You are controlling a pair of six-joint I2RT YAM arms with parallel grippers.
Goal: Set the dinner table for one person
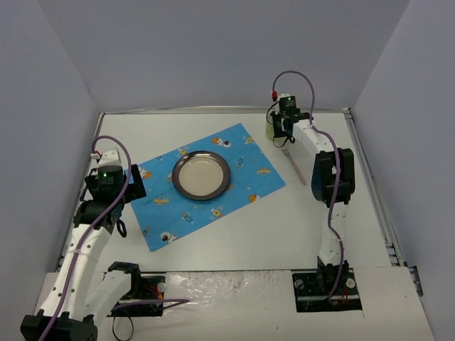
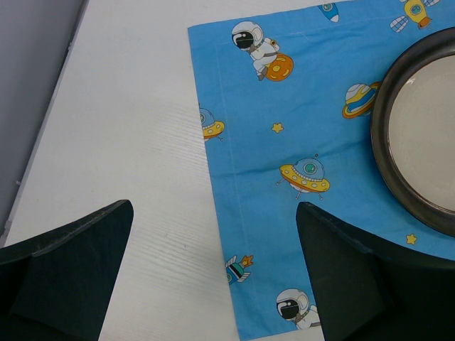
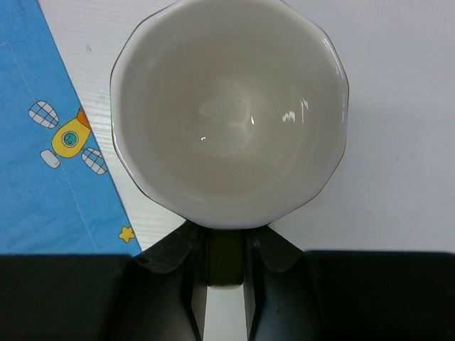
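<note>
The dinner table (image 1: 242, 234) lay flat and filled the floor of the cell, its far edge against the back one of the lavender panels (image 1: 213, 50) and its sides running away from the arm bases. The overhead view's perspective did not settle which side was the longer. On its left-centre lay the blue space-print placemat (image 1: 250, 186), turned askew so that its long axis ran from near-left to far-right. A round dark-rimmed plate (image 1: 201, 176) with a pale centre sat on the cloth, nearer its far long edge.

From above, the left arm stood bent beside the placemat's near-left end, and the right arm reached to the far right. The left gripper (image 2: 215, 209) was spread wide and held nothing. Only its wrist camera showed one finger over bare tabletop and the other over the cloth, with the plate's rim at the right.

The right gripper (image 3: 226, 241) was clamped on a narrow dark olive-green part at the near side of a cup (image 3: 227, 114); handle or wall, I could not tell. The wrist view showed the cup's glossy white, empty inside, over bare table just beside the placemat's edge. The overhead view showed a yellowish outside, and a slim pink utensil (image 1: 295, 165) lying on the table near the right arm.
</note>
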